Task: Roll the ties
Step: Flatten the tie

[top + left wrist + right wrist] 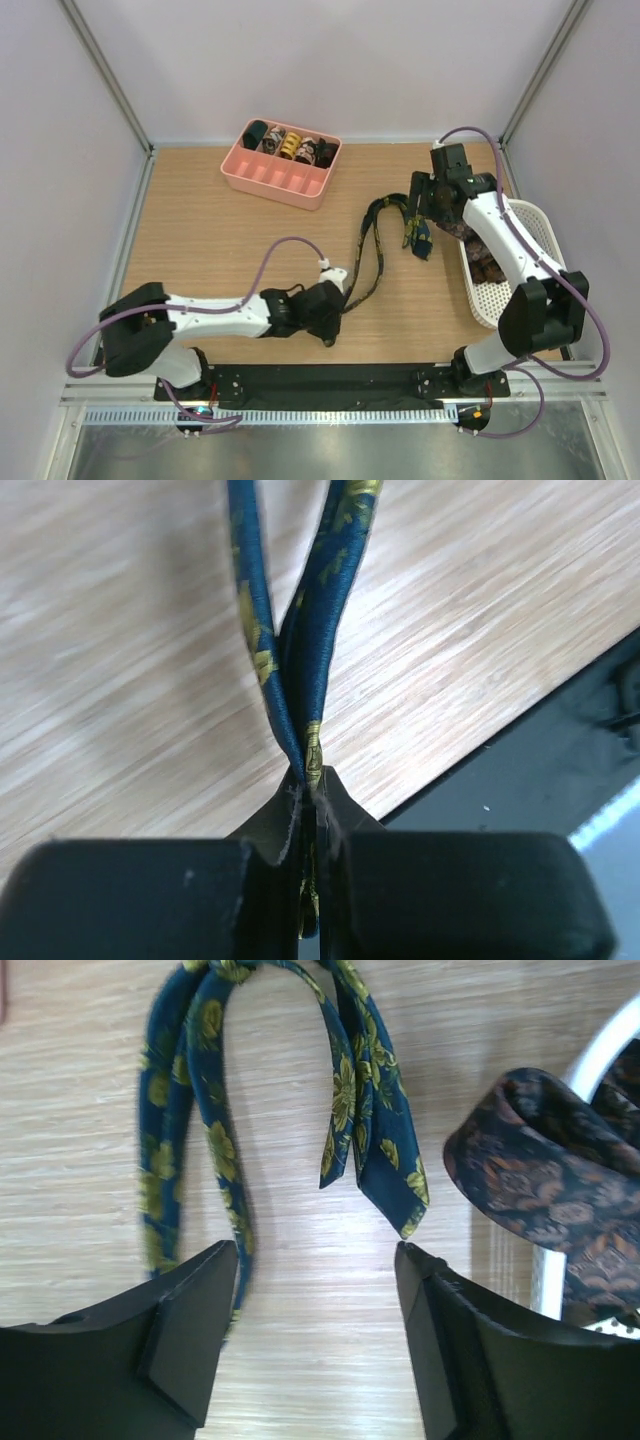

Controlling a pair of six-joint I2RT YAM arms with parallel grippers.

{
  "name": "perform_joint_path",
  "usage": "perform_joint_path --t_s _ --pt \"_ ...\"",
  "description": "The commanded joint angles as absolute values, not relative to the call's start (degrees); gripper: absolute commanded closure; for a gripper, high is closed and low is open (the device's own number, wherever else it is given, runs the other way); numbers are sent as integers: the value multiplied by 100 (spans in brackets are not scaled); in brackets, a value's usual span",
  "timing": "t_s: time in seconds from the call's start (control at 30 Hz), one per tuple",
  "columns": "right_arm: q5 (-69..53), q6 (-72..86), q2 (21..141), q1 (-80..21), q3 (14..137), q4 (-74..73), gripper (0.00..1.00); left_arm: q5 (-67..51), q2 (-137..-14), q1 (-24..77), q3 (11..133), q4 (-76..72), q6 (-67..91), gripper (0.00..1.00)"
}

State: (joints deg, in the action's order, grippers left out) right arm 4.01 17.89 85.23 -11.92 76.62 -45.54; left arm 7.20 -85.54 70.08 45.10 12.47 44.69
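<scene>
We see the left gripper (312, 825) clenched on the navy tie (325, 630), its two black fingers pressed together with a fold of the cloth pinched between them. From the fingertips two narrow strands run away and spread apart over the wooden table (220, 240). The cloth is deep blue with a yellow-green flower print. Ahead of the right gripper (318, 1250) the same tie lies in long loops, and its pointed tips rest just beyond the gap between the fingers. Those fingers stand wide apart and grasp nothing. Beside the finger on the right of that view, a dark brown patterned tie (540, 1180) hangs over the rim of a white basket (612, 1035); whether it touches that finger we cannot tell. Well away from both grippers, a pink tray (270, 185) holds small rolled ties (290, 146).
</scene>
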Motion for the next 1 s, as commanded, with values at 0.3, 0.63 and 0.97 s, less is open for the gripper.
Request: perform_joint_path --t_s 0.3,0.63,0.97 --pt "483 1669 9834 -1889 7770 -4052 53 -984 -6259 5547 3419 624 4931 100" --pt "1256 1732 10871 -1890 8075 -4059 57 -2003 -5766 4203 3155 668 5027 100" --pt "1635 1732 12223 -1398 9578 -4446 58 -3435 -5941 2322 2989 353 5000 100"
